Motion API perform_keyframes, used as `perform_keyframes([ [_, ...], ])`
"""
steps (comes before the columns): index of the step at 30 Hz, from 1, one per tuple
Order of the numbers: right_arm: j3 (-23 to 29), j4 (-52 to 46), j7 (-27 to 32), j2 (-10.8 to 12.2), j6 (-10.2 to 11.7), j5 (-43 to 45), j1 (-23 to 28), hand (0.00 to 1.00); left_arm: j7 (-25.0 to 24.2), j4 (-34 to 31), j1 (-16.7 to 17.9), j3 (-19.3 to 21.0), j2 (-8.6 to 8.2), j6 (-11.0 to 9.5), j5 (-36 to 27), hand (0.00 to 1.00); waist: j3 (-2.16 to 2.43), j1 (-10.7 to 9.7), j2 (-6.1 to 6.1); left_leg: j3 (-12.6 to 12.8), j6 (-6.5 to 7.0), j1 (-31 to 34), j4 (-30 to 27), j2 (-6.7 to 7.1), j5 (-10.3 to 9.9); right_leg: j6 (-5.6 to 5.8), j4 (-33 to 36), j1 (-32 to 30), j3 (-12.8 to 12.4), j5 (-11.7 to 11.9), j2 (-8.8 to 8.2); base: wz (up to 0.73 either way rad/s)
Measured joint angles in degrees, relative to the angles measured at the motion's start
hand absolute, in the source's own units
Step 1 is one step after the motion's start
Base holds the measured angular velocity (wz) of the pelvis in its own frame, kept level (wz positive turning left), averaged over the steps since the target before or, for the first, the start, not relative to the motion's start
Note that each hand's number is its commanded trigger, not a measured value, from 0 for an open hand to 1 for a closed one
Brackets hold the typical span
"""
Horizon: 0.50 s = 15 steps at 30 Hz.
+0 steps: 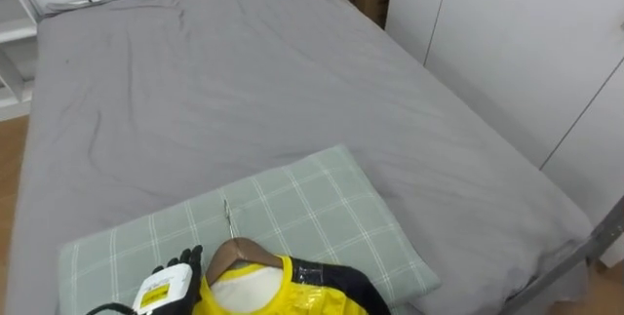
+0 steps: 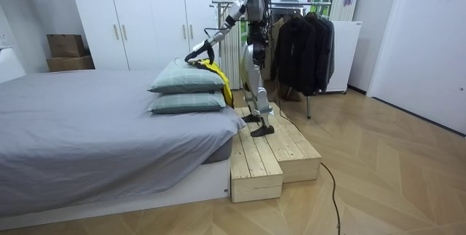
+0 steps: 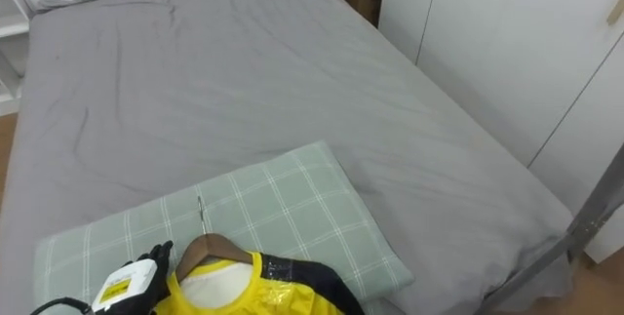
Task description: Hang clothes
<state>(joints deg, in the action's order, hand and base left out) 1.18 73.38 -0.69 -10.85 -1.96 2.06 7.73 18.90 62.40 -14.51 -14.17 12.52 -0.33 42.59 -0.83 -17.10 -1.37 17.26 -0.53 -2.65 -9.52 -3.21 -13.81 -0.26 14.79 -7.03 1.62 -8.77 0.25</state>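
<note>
In the left eye view, the task's thing, a yellow-and-black shirt [image 1: 283, 295], lies on a wooden hanger [image 1: 239, 250] on the green checked pillow [image 1: 312, 208]. It is at the near end of the grey bed [image 1: 244, 81], probably because the soft top keeps the hanger's shoulders raised enough for you to get at them. Your left hand [image 1: 174, 274] sits just beside the hanger's left shoulder, dark fingertips pointing at the wood. They are open, not curled round it.

In the right eye view, the metal hook [image 3: 202, 215] lies flat on the pillow, pointing away from you, so it seems free to lift without snagging.

In the room view, you stand on a wooden platform [image 2: 266, 155] at the bed's end, arm stretched down to the upper of two stacked pillows. The clothes rack [image 2: 302, 46] with its dark garments is behind you, so I judge hanging means lifting, then turning round
</note>
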Motion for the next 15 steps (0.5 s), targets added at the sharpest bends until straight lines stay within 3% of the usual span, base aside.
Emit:
perform_keyframes([
  [15, -2.48, 0.17, 1.36, 0.12, -0.33, 0.01, -2.14, 0.00, 0.66, 2.31, -1.31, -0.59, -0.76, 0.30, -1.94, 0.00, -0.28, -0.08, 0.55, 0.03, 0.00, 0.37, -0.05, -0.03, 0.00, 0.00, 0.03, -0.31, 0.10, 0.00, 0.03, 0.00],
])
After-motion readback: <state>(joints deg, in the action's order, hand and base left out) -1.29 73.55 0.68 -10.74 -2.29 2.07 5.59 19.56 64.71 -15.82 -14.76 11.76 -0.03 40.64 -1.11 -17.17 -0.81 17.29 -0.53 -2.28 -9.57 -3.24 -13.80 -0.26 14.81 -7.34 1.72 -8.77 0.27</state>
